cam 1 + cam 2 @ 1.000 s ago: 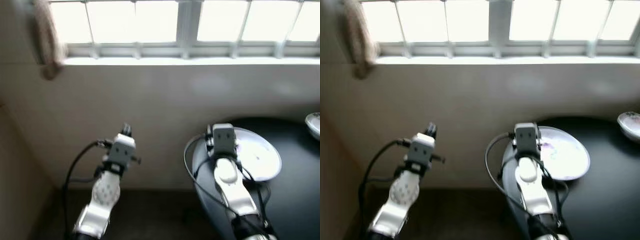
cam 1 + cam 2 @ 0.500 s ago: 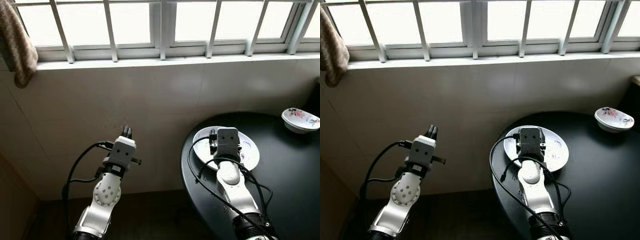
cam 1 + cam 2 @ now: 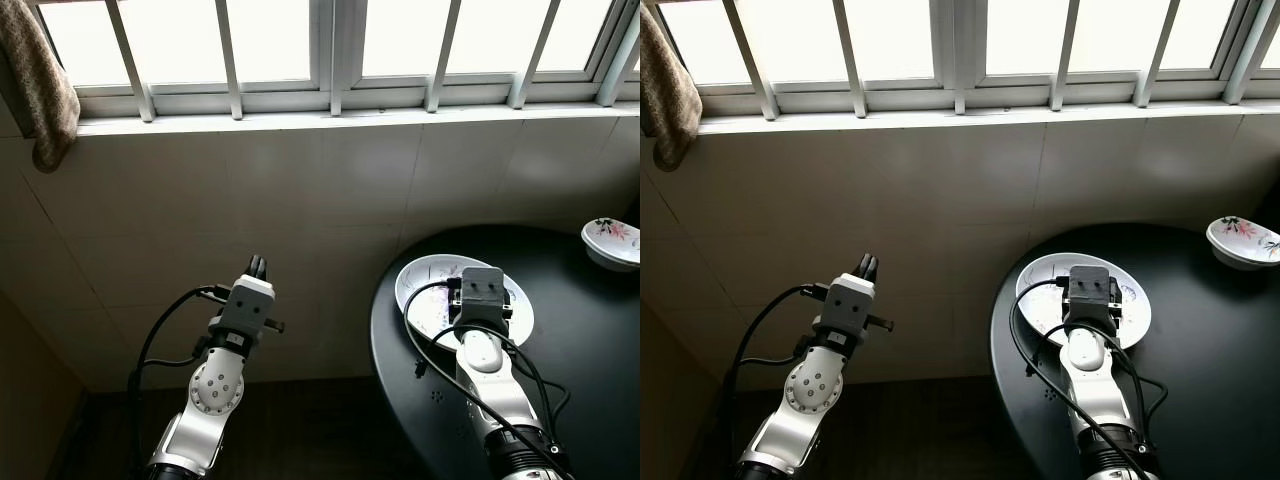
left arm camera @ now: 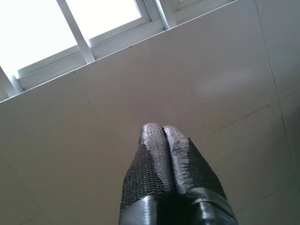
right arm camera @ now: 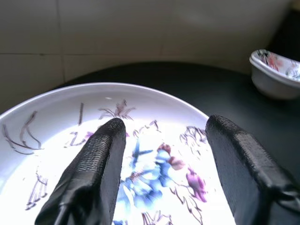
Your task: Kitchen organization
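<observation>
One plate (image 3: 432, 290), white with a flower pattern. One small bowl (image 3: 612, 240), also flowered. One round black desk (image 3: 590, 330) under both. Two pincers: left pincer (image 3: 257, 265), right pincer (image 5: 164, 140). One cloth (image 3: 40, 80) hanging by one barred window (image 3: 330, 45).

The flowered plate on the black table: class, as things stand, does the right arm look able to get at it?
Probably yes. The right tool hangs open just above the plate, fingers spread over its painted flowers, with nothing between them.
</observation>
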Controlling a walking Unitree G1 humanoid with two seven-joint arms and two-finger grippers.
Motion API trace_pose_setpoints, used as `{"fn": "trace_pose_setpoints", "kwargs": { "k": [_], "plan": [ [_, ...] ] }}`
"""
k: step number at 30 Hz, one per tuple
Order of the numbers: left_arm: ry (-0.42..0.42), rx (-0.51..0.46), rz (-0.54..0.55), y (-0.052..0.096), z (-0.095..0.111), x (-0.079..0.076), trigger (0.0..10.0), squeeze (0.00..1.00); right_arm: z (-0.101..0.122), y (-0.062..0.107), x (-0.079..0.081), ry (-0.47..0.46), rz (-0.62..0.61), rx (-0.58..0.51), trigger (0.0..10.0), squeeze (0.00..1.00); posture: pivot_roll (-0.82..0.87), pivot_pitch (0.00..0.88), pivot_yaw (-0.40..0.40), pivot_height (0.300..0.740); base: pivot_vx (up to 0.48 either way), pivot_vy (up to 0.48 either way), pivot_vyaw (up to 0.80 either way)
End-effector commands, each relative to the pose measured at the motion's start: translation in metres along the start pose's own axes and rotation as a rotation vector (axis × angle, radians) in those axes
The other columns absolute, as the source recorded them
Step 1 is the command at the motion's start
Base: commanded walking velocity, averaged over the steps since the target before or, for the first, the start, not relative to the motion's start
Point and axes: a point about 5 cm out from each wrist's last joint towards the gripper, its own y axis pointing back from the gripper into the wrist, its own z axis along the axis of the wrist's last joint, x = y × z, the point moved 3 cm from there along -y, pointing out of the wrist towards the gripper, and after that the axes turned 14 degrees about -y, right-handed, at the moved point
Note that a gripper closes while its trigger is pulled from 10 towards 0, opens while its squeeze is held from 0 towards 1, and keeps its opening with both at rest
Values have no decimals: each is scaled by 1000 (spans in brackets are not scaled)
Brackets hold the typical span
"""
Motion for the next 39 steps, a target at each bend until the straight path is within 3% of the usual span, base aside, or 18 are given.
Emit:
{"fn": "trace_pose_setpoints", "kwargs": {
  "k": [1,2,5,12,17,24,29,35,39],
  "plan": [
    [-14,10,-4,1,-4,0,10000,0,1,-5,-15,-48,-94,20,10000,0,-73,0,-3,740,0,0,0],
    [-16,11,-6,1,-4,0,10000,0,4,-8,-32,-84,-202,7,10000,0,-73,0,-1,740,0,0,0],
    [-17,13,-9,1,-4,-1,10000,0,7,-9,-44,-100,-270,2,10000,0,-73,0,1,740,0,0,0],
    [-24,16,-14,1,-6,-1,10000,0,-2,-10,-53,-107,-307,51,10000,0,-74,0,2,740,0,0,0],
    [-24,21,-21,2,-7,-4,10000,0,-26,-6,-51,-189,-309,192,10000,0,-76,0,2,740,0,0,0],
    [-25,23,-23,2,-7,-4,10000,0,-26,-7,-52,-196,-312,190,10000,0,-77,0,3,740,0,0,0],
    [-29,25,-24,1,-8,-5,10000,0,-35,-6,-46,-296,-303,269,10000,0,-76,0,1,740,0,0,0],
    [-32,28,-24,1,-9,-5,10000,0,-46,-4,-27,-457,-242,369,10000,0,-78,0,0,740,0,0,0],
    [-33,30,-24,1,-9,-6,10000,0,-47,-3,-22,-483,-223,392,10000,0,-79,0,-1,740,0,0,0]
  ]
}}
